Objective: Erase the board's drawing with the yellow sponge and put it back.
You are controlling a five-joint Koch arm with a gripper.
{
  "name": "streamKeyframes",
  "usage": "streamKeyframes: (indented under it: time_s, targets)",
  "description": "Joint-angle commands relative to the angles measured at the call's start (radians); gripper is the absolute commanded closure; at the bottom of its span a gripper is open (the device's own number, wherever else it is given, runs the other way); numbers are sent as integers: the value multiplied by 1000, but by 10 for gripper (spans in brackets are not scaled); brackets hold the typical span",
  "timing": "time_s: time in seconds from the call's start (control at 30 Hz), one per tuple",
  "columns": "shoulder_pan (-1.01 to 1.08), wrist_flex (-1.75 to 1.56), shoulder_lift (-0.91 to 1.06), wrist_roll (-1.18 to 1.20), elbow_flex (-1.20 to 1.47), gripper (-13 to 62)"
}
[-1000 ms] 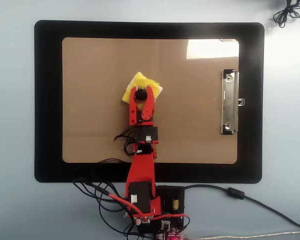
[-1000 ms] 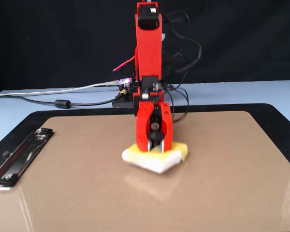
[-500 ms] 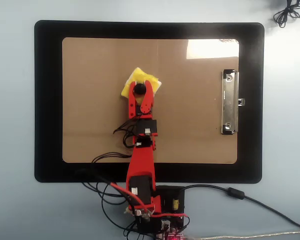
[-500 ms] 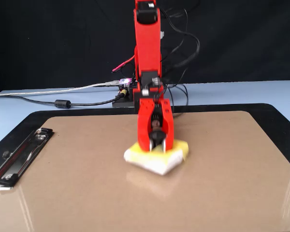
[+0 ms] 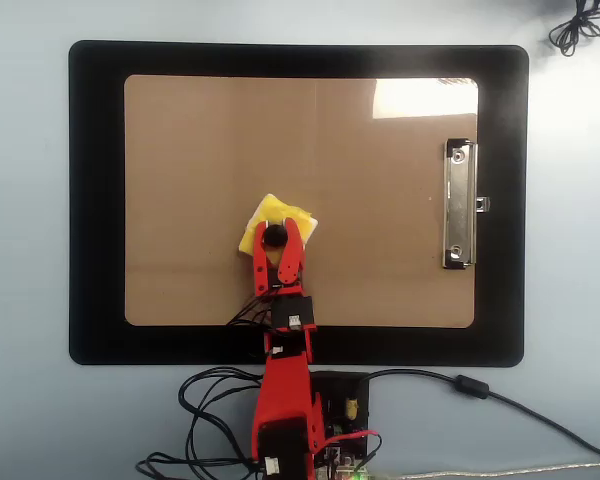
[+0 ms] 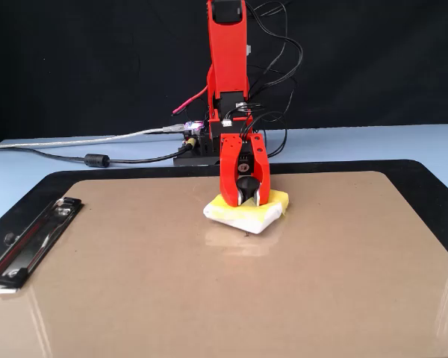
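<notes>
Pale blue worktop (image 5: pixel 25 200) carries a large black rectangular mat (image 5: pixel 95 200), and on the mat lies the board (image 5: pixel 380 270), a big brown rectangular clipboard. Background in the fixed view is a black backdrop.

Fixed view, near to far: bare glossy brown board surface (image 6: pixel 209 298) nearest the camera, with light reflections on it. Silver metal clip (image 6: pixel 30 242) sits at the board's left short edge in this view; in the overhead view the clip (image 5: pixel 460 205) is on the right edge.

Mid-board: the small square yellow sponge (image 6: pixel 246 212), white layer at its edge, rests on the board surface. Overhead view places the sponge (image 5: pixel 265 215) slightly left of the board's centre. Its black round knob (image 6: pixel 244 186) sits between the red jaws of the gripper (image 6: pixel 244 195); the jaws are clenched on that knob, one on each side. Overhead view agrees: gripper (image 5: pixel 276 238) straddles the knob (image 5: pixel 275 237).

A tiny dark mark shows on the board just in front of the sponge in the fixed view; too small to tell what it is. The star drawing cannot be made out in either view.

Farther back: red arm (image 6: pixel 228 67) rises upright behind the sponge from its base at the mat's far edge. Black cables (image 6: pixel 119 158) and a grey cable trail off left across the worktop.
</notes>
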Motion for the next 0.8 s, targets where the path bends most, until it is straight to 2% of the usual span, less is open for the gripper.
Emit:
streamKeyframes:
  time_s: [0.0, 0.13, 0.2, 0.3, 0.47, 0.57, 0.67, 0.77]
  targets:
    - [-11, -12, -77, -31, -118, 576]
    - [-2, -6, -325, -29, -402, 576]
    - [-3, -8, -391, -29, -462, 576]
    - [-5, -15, -330, -32, -359, 576]
    - [-9, -14, -20, -32, -23, 576]
    - [-11, -11, 78, -31, 61, 576]
    - [-9, -6, 23, -31, -3, 576]
    - [-3, -6, -176, -29, -232, 576]
